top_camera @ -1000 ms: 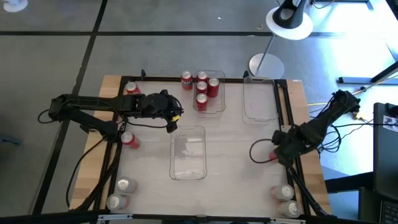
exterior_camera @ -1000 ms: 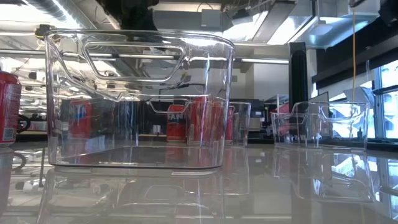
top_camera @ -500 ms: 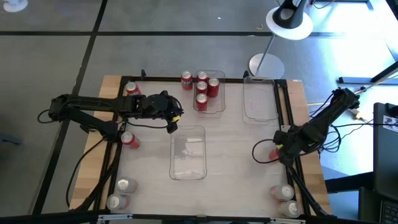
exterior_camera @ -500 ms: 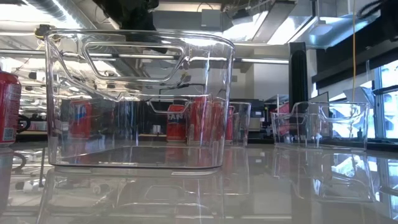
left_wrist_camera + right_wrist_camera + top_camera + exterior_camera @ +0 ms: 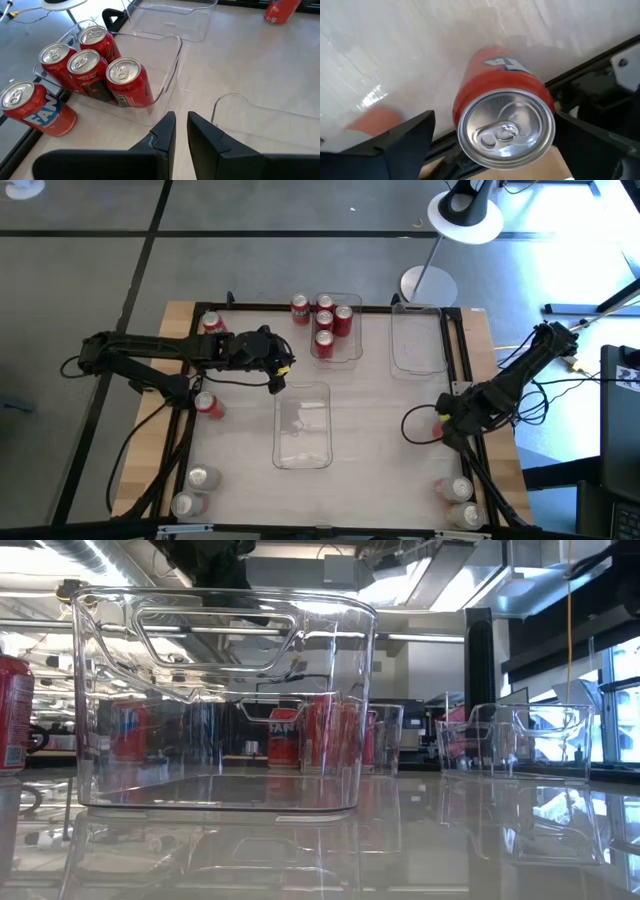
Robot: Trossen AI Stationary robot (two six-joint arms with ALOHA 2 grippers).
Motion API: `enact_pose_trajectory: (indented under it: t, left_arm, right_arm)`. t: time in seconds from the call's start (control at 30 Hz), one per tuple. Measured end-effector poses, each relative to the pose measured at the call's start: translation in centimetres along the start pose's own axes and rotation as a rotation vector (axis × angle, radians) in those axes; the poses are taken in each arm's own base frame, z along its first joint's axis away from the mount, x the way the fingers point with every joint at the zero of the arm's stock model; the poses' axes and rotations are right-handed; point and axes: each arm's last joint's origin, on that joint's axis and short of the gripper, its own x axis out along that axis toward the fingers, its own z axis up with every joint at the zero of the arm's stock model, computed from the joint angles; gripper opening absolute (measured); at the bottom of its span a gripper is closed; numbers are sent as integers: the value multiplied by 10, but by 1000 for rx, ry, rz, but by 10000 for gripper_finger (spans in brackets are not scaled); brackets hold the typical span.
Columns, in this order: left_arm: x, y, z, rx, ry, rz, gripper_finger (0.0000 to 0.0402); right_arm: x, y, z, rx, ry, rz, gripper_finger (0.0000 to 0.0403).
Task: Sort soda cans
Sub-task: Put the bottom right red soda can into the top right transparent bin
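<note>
A red soda can (image 5: 504, 120) with a silver top stands upright on the table by the right rail (image 5: 437, 423). My right gripper (image 5: 495, 137) hangs open above it and points down, one finger on each side of the can's top, apart from it. My left gripper (image 5: 181, 125) is shut on nothing and hovers left of centre (image 5: 278, 378), between the far clear bin (image 5: 167, 65) and the middle bin (image 5: 303, 425). The far bin holds several upright red cans (image 5: 125, 80). One more red can (image 5: 31, 107) stands beside it.
An empty clear bin (image 5: 418, 340) sits at the far right. Red cans stand by the left rail (image 5: 208, 405) and at the far left (image 5: 212, 322). Silver cans stand at the near left corner (image 5: 200, 477) and the near right corner (image 5: 457, 490). The black frame rail (image 5: 600, 65) runs close behind the right can.
My right gripper has come down over the red can by the right rail and has rolled a little, its fingers staying open. The can has not moved.
</note>
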Motion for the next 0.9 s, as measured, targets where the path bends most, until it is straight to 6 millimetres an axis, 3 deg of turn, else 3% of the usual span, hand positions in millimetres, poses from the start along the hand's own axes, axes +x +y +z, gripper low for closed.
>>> enact_pose_trajectory:
  t: [0.47,0.9]
  left_arm:
    - [0,0,2,11,-24,-2,40]
    - [0,0,4,8,-43,-3,40]
  right_arm:
    - [34,17,6,8,84,-13,383]
    - [34,18,9,0,18,-10,289]
